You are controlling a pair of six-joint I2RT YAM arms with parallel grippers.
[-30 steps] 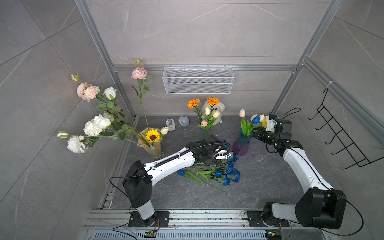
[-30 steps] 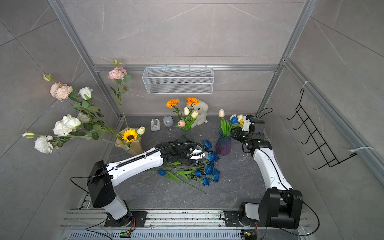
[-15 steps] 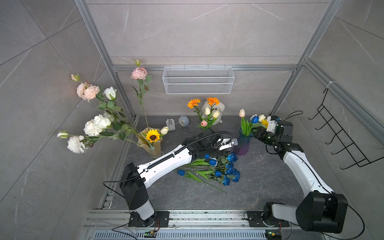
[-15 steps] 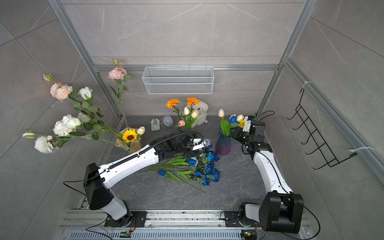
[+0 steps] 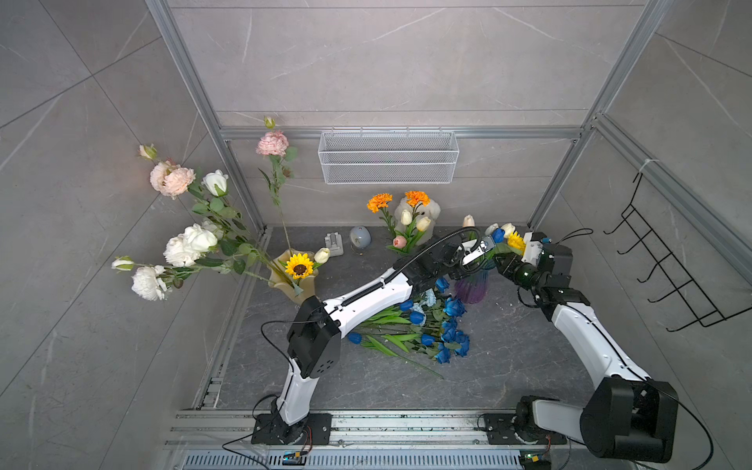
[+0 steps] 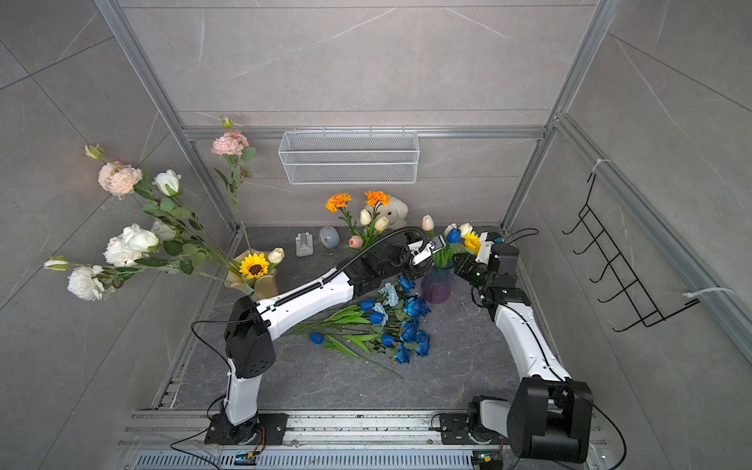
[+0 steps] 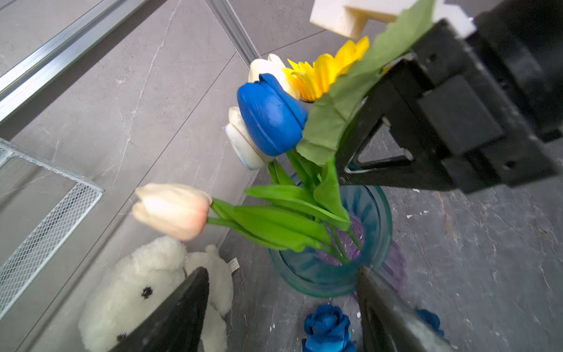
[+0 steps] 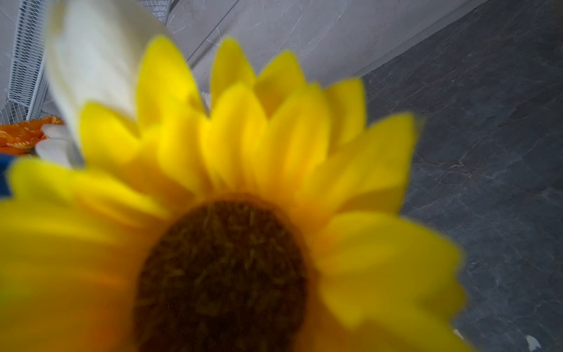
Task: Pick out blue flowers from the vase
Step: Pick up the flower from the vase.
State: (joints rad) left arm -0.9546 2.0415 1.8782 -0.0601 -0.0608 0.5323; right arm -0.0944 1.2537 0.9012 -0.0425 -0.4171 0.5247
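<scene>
Raised to the tinted glass vase point(image 7: 304, 283), the spread left end effector point(image 7: 281, 271) is best closed on the stem of the light, pliant deep-blue tulip point(image 7: 271, 119).

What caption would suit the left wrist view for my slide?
Open left gripper faces the glass vase, where one blue tulip stands among pale tulips and a sunflower.

Right wrist view: sunflower point(image 8: 225, 243) blurred, fills frame, cut off at edges. Left wrist view: plush bear point(image 7: 146, 283) partly behind finger point(image 7: 179, 314) of left gripper point(image 7: 282, 268); blue rose point(image 7: 327, 327) cut off.
</scene>
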